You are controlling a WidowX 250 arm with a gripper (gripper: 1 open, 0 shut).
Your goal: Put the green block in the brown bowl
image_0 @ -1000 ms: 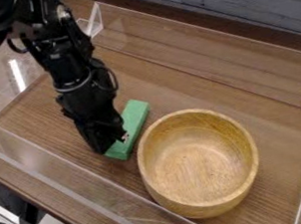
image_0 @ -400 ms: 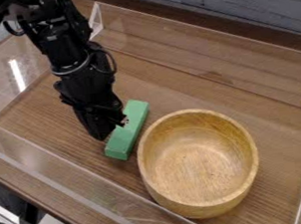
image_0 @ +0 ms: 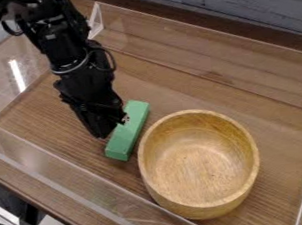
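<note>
The green block (image_0: 129,133) lies flat on the wooden tabletop, just left of the brown bowl (image_0: 199,165) and almost touching its rim. The bowl is empty and stands upright at the front right. My black gripper (image_0: 105,127) points straight down with its tips at the block's left long edge, low over the table. The dark fingers merge with each other and with the arm above, so their gap does not show. I cannot tell whether they touch the block.
Clear plastic walls (image_0: 60,178) fence the wooden table (image_0: 204,74) on the front, left and back. The black arm (image_0: 60,48) rises to the upper left. Bare wood lies behind the bowl and to the right.
Compared with a second ago, the gripper tips sit slightly higher and farther back on the block, so more of its near end shows. Block and bowl have stayed in place.
</note>
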